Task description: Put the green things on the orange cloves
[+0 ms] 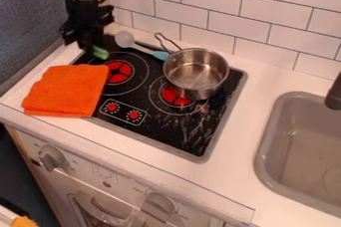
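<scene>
And here's the black two-finger gripper [88,48], hanging down at the back left corner of the black toy stovetop [180,132], right at the small green object [100,53]. How far open it is, and whether it has hold of that green object, I can't tell from here. The green object sits low beside the gripper's tip, behind the folded orange cloth [67,90] and apart from it. That cloth lies flat, partly on the white counter [234,171], its right side over the stovetop's left edge. Over to the right, the shiny steel saucepan [196,71] stands upright, partly over a red-centred burner ring [175,95], and the pale-bowled spoon with a light blue handle [160,55] lies just behind, its handle reaching to the pan. Far right, there's the grey sink [265,139].
</scene>
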`<state>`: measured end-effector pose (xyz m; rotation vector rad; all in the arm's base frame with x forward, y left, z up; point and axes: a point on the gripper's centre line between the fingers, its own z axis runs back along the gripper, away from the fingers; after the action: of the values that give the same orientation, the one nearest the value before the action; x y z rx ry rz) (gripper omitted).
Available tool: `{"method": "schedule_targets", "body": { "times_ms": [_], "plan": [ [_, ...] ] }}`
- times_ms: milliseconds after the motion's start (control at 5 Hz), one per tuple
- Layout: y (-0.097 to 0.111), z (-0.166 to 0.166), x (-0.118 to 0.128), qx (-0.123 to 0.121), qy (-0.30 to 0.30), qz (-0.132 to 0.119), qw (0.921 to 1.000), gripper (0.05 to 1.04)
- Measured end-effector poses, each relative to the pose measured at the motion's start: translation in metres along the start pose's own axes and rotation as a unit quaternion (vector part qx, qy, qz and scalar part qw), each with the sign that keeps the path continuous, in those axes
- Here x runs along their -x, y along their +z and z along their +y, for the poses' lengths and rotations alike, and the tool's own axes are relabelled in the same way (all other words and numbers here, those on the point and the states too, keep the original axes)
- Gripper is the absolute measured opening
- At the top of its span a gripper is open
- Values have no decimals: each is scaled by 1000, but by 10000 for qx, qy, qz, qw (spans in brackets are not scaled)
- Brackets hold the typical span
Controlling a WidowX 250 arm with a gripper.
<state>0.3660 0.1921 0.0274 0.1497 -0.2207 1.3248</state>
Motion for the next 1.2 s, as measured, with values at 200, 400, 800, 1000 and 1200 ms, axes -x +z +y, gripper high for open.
{"method": "schedule_targets", "body": {
  "times_ms": [200, 400, 800, 1000, 1200],
  "plan": [
    [32, -9, -1, 312, -6, -161, 9994, 168],
    [60, -2, 12, 511, -61, -265, 9983, 168],
    [84, 54, 24, 351, -16, -500, 9981, 168],
    [70, 82, 22, 206, -11, -438, 9988, 168],
    [51, 91, 23, 290, -6, -326, 9990, 168]
  ]
}}
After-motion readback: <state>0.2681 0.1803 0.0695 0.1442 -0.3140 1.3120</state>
